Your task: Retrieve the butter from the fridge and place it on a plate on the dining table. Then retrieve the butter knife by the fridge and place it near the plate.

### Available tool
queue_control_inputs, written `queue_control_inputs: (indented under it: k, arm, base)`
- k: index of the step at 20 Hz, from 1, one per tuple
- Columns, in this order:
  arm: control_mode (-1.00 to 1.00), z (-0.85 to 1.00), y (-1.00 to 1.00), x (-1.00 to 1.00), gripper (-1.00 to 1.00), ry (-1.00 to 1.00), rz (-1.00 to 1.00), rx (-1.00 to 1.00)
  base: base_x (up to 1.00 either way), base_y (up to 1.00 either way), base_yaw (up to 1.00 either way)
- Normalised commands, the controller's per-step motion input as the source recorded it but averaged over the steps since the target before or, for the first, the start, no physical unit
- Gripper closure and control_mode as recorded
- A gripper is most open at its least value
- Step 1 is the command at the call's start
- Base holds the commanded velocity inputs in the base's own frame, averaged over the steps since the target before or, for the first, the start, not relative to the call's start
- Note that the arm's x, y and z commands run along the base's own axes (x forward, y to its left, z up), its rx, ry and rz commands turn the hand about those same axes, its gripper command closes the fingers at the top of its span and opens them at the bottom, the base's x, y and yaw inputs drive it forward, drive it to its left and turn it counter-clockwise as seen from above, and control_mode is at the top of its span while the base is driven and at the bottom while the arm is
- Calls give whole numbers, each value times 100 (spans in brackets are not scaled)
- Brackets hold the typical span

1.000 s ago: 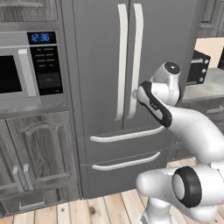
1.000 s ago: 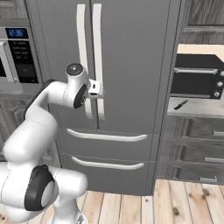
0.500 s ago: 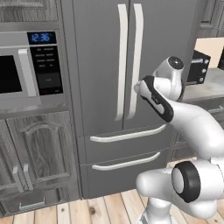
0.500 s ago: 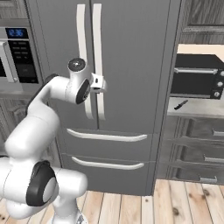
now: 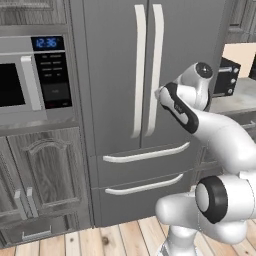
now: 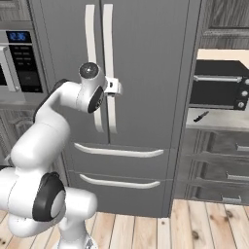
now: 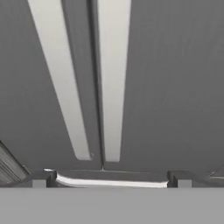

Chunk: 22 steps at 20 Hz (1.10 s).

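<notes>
Even, soft rendered light; hand view slightly blurred.

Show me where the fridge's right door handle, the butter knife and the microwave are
right door handle [image 5: 155,70], left base view, mid handle.
butter knife [image 6: 201,116], right base view, black handle.
microwave [image 5: 54,75], left base view, control panel.
</notes>
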Motion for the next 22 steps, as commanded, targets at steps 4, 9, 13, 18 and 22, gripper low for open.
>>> queue_control_inputs:
  k: [4, 9, 13, 18, 22]
  arm:
    - [-100, 4, 1, 10, -100, -9, -1, 0]
    - [-100, 0, 0, 40, -100, -4, -1, 0]
    - [-100, 0, 0, 29, -100, 0, 1, 0]
    - [-100, 0, 7, 31, -100, 0, 0, 0]
    - [-100, 0, 8, 39, -100, 0, 0, 0]
  base:
    - [0, 0, 0]
    - [0, 0, 0]
    - [0, 0, 0]
    - [0, 0, 0]
    - [0, 0, 0]
